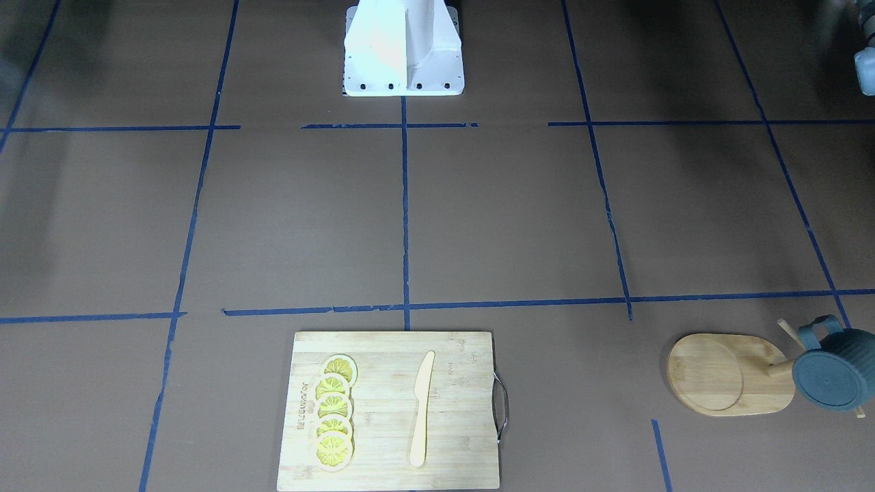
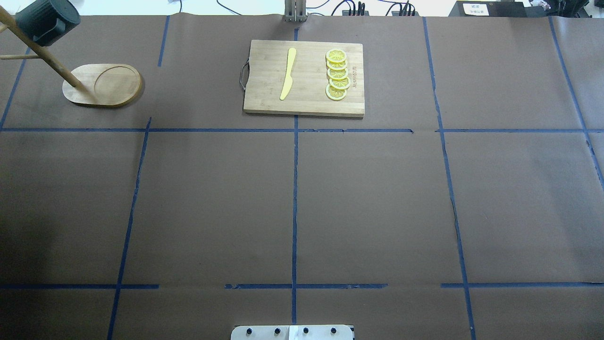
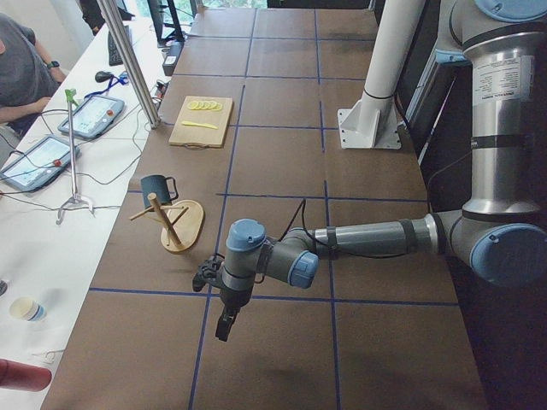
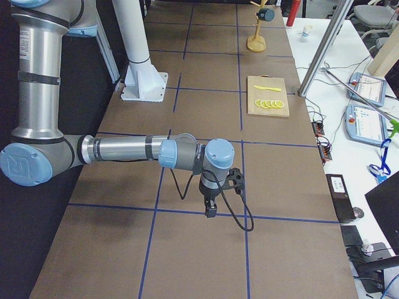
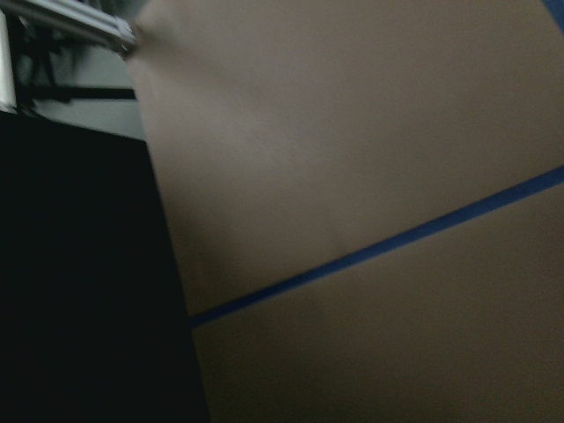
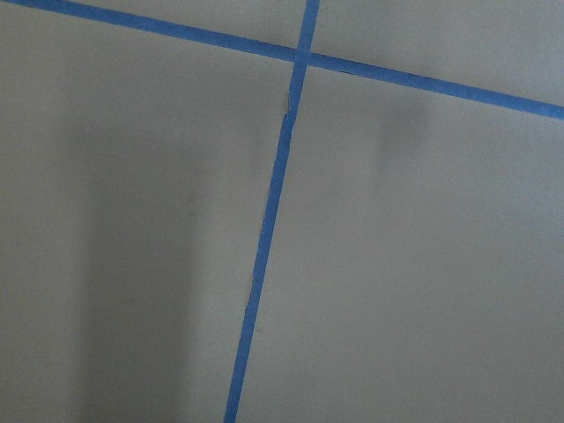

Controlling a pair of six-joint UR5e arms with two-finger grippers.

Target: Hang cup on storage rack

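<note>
Left gripper (image 3: 226, 325) and right gripper (image 4: 211, 210) held out low, pointing down, cannot tell if spread, cup (image 2: 45, 19) hung on storage rack (image 2: 113, 86)

Blue-grey ribbed cup (image 1: 835, 372) hung on peg of upright bamboo storage rack (image 1: 759, 386), w/ flat base facing out.

- One dark blue-grey ribbed cup (image 1: 834, 372) is hanging.
- One light bamboo storage rack (image 1: 711, 372) is standing.
- One rectangular wooden cutting board (image 1: 383, 451) is lying flat.
- Five round yellow lemon slices (image 1: 334, 427) (overlapping in a row) and one pale wooden knife (image 1: 422, 410) are lying.

Dark blue-grey cup (image 1: 830, 374), seemingly ribbed
</note>
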